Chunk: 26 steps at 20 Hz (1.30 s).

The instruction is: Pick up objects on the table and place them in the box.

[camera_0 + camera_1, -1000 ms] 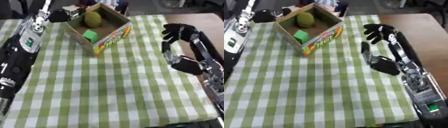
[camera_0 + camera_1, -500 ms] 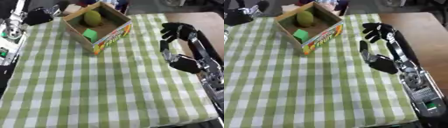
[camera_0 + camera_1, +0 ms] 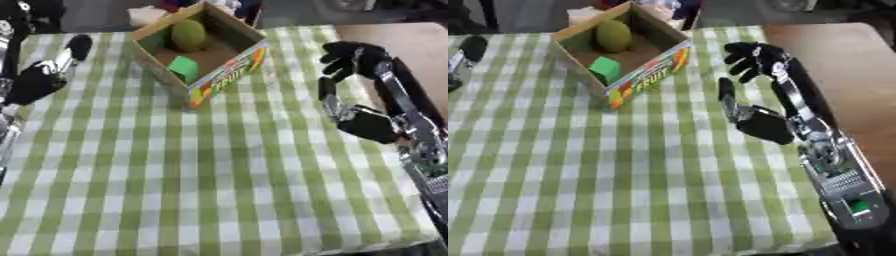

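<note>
A green-and-white checked tablecloth (image 3: pixel 219 190) covers most of the table, its near and middle stretches showing no loose objects. That suggests the collecting is close to finished, though the far edge behind the box is partly hidden.

The cardboard box (image 3: pixel 229 65), printed with bright fruit lettering on its front wall, stands askew near the far side, one corner turned toward the robot. It sits open-topped between the two arms, so that either one can drop things in from above. Inside it lie a rounded olive-green fruit (image 3: pixel 187 34) against the far wall and a small bright green block (image 3: pixel 184 67) toward the near wall, the two apart from each other.

The robot's right arm runs up the right side of the cloth, its right hand (image 3: pixel 756 122) hovering to the right of the box with fingers (image 3: pixel 750 55) spread and relaxed, grasping nothing. The hand is well clear of the box's open top, apparently idle.

At the left edge, the left hand (image 3: pixel 37 80) hangs over the cloth well away from the box, a finger extended upward and nothing seen in it; it appears released rather than clenched. Judging from its empty state and the filled box, it may have no further object within reach.
</note>
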Each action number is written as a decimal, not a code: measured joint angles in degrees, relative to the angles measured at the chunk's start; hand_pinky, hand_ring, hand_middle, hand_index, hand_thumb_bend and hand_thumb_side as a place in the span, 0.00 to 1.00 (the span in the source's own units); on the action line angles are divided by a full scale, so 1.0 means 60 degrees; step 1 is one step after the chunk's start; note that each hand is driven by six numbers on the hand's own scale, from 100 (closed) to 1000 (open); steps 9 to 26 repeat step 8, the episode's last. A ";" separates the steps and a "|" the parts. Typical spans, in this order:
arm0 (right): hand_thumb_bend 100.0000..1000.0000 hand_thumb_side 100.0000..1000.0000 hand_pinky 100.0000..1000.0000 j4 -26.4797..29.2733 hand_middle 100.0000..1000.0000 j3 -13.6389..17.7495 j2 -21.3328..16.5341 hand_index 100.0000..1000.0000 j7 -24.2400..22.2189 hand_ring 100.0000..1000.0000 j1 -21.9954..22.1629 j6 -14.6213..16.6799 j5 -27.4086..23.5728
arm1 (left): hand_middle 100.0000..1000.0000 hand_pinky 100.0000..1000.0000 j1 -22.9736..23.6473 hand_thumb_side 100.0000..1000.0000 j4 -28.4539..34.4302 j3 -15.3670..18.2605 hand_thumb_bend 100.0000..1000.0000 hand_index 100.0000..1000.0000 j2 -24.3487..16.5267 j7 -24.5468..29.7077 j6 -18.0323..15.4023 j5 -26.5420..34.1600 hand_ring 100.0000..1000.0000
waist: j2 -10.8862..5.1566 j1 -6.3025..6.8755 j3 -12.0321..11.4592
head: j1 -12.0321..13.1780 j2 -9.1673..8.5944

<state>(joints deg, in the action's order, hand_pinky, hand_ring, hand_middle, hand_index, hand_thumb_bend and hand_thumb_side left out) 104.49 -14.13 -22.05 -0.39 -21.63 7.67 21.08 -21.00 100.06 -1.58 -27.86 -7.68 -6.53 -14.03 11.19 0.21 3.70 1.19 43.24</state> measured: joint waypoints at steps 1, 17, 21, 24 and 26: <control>0.00 0.32 0.53 0.0000 0.64 0.0001 -0.0002 0.84 0.0007 0.62 0.0004 -0.0001 0.0001 | 0.61 0.65 0.0094 0.61 0.0012 0.0023 0.48 0.76 0.0104 -0.0013 -0.0002 0.0022 0.72 | -0.0001 0.0000 -0.0008 | 0.0000 0.0001; 0.00 0.32 0.53 -0.0004 0.64 0.0008 -0.0006 0.84 0.0025 0.62 0.0052 0.0004 0.0011 | 0.60 0.64 0.0527 0.62 0.0074 0.0166 0.47 0.75 0.0506 -0.0135 -0.0017 0.0079 0.71 | -0.0001 -0.0019 -0.0044 | 0.0002 0.0014; 0.00 0.32 0.53 -0.0004 0.64 0.0008 -0.0006 0.84 0.0025 0.62 0.0052 0.0004 0.0011 | 0.60 0.64 0.0527 0.62 0.0074 0.0166 0.47 0.75 0.0506 -0.0135 -0.0017 0.0079 0.71 | -0.0001 -0.0019 -0.0044 | 0.0002 0.0014; 0.00 0.32 0.53 -0.0004 0.64 0.0008 -0.0006 0.84 0.0025 0.62 0.0052 0.0004 0.0011 | 0.60 0.64 0.0527 0.62 0.0074 0.0166 0.47 0.75 0.0506 -0.0135 -0.0017 0.0079 0.71 | -0.0001 -0.0019 -0.0044 | 0.0002 0.0014; 0.00 0.32 0.53 -0.0004 0.64 0.0008 -0.0006 0.84 0.0025 0.62 0.0052 0.0004 0.0011 | 0.60 0.64 0.0527 0.62 0.0074 0.0166 0.47 0.75 0.0506 -0.0135 -0.0017 0.0079 0.71 | -0.0001 -0.0019 -0.0044 | 0.0002 0.0014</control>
